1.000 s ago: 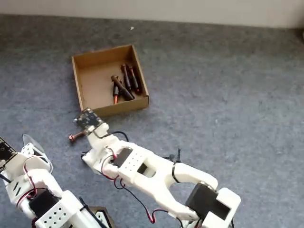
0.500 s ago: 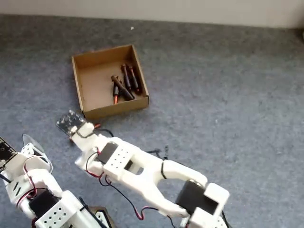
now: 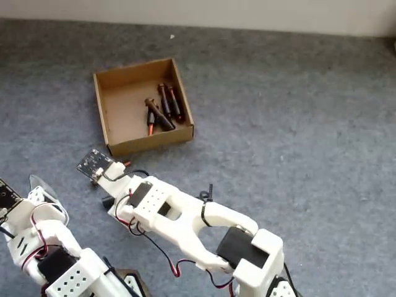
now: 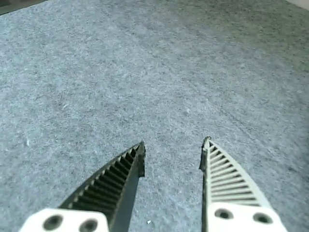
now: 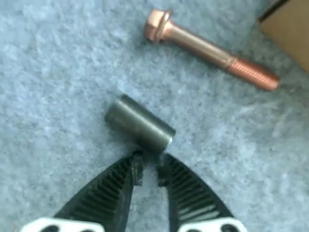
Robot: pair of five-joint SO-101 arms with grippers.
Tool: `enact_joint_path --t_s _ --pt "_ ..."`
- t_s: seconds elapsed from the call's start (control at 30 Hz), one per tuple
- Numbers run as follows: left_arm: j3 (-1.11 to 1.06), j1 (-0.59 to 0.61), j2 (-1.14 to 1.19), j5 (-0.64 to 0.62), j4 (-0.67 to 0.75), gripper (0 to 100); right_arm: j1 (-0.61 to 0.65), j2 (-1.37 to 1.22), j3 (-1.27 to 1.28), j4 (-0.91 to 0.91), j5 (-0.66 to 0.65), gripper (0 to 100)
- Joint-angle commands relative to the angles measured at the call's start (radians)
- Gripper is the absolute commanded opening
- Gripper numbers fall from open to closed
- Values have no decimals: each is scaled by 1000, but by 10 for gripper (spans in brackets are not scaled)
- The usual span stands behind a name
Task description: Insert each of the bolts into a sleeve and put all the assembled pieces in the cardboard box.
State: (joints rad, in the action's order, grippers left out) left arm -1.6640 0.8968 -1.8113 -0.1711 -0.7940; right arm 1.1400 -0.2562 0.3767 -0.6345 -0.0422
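- Four or so dark sleeved pieces with copper ends already lie in the shallow brown cardboard box — that share looks done.
- Left to do: one copper-coloured flanged bolt and one short dark grey metal sleeve lie loose and apart on the grey carpet, just near of the box's near-left corner.
- The right gripper has its tips right at the sleeve's end, jaws barely parted, gripping nothing — the bolt lies just beyond the sleeve.
- The left gripper hangs half open and empty over bare carpet.
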Motion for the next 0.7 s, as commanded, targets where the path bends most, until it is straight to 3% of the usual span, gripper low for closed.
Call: enact_joint_path --t_s 0.0,0.2,0.4,0.67 --pt "44 4 -8 -12 25 203 -4 10 -22 -15 -21 5" --pt "44 2 -8 -11 25 203 -33 39 -35 -193 -21 5" --pt "44 2 -8 -11 25 203 -84 252 -21 -340 -21 5" --pt "44 2 -8 -11 25 203 -211 541 216 -420 -28 5"
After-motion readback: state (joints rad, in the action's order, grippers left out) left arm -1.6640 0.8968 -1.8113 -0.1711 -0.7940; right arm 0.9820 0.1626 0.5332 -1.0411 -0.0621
